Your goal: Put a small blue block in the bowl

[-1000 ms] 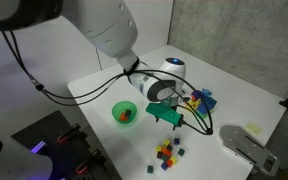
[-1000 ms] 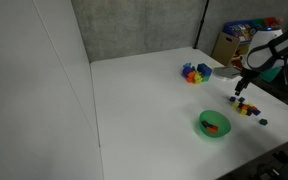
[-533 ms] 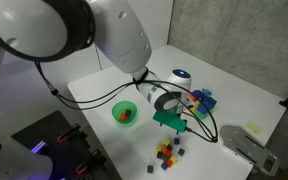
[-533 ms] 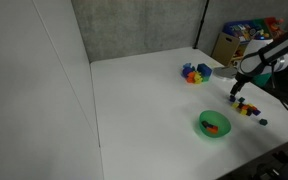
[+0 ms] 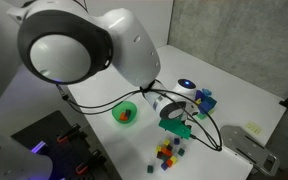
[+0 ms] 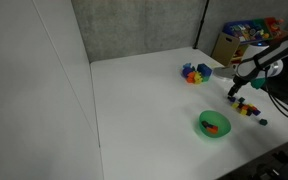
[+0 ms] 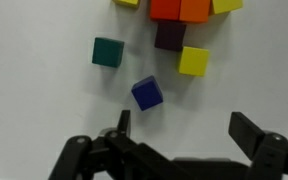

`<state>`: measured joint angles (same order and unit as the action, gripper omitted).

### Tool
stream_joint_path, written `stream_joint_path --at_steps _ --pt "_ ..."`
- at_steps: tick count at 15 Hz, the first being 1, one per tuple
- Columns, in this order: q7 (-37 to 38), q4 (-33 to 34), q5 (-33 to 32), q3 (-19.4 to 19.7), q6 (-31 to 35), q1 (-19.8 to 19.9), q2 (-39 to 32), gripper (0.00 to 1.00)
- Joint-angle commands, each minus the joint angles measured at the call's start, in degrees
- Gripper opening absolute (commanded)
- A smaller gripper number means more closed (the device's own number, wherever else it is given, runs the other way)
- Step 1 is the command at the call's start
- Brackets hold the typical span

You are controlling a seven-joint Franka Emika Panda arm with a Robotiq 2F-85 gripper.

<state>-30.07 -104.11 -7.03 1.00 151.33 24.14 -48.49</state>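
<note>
One small blue block [image 7: 147,93] just beyond spread gripper [image 7: 183,120]

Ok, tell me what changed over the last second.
The gripper came down toward the tiny cubes and is open just short of the blue block. Nothing was taken hold of or let go. The bowl and the cubes stayed put.
</note>
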Motion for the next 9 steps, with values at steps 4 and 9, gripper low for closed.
stream_joint_path --at_steps 4,9 --pt "-2.83 5.51 0.68 -1.47 -0.51 2.79 -5.23 1.0" --pt "-3.3 6.96 0.55 -1.37 -1.29 3.44 -6.99 0.75"
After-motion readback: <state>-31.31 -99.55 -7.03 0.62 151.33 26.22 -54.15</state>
